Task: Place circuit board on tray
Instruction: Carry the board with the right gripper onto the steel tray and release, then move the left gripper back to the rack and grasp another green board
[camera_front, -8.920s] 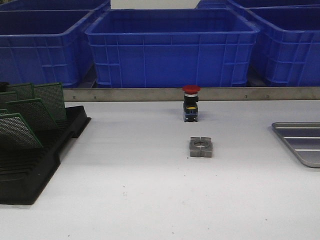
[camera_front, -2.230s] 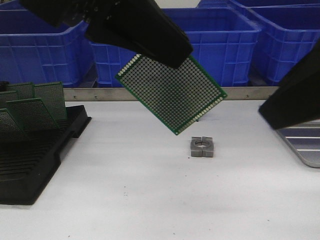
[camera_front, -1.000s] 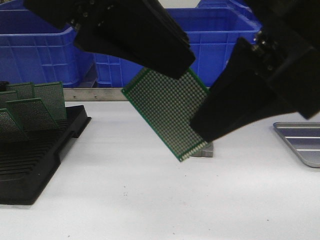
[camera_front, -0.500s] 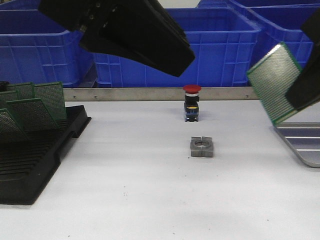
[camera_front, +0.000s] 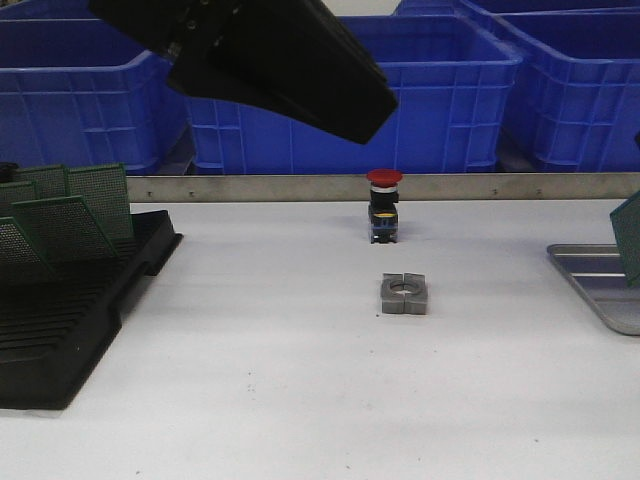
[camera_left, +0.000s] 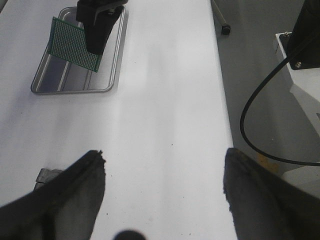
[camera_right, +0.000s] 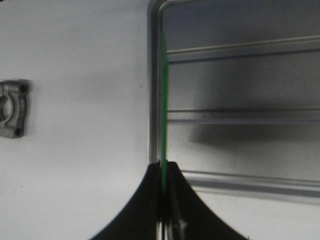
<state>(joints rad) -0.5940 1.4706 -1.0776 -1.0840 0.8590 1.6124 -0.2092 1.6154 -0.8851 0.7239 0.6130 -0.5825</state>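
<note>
Far left, a black slotted rack sits on the white table, with several green perforated boards standing upright in its slots. Behind the table, a row of blue crates along a metal rail.

Left gripper hangs high over the table's left-centre (big dark shape at the top of the front view), fingers spread wide apart, nothing between them.

Centre: red-capped push button standing upright near the back edge; in front of it, apart from it, a grey metal block with a round hole lying flat.

Right side: tray, grey metal, raised rim, ribbed floor, partly cut off by the front view's edge. Circuit board is over the tray's near-left rim, held on edge and tilted, not lying on the floor; only a green sliver shows at the front view's right edge. Right gripper is clamped on the board's edge, fingers pressed together on it (right wrist view sees the board edge-on as a thin green line running along the tray's rim). Whether the board's lower edge touches the tray: cannot tell.
</note>
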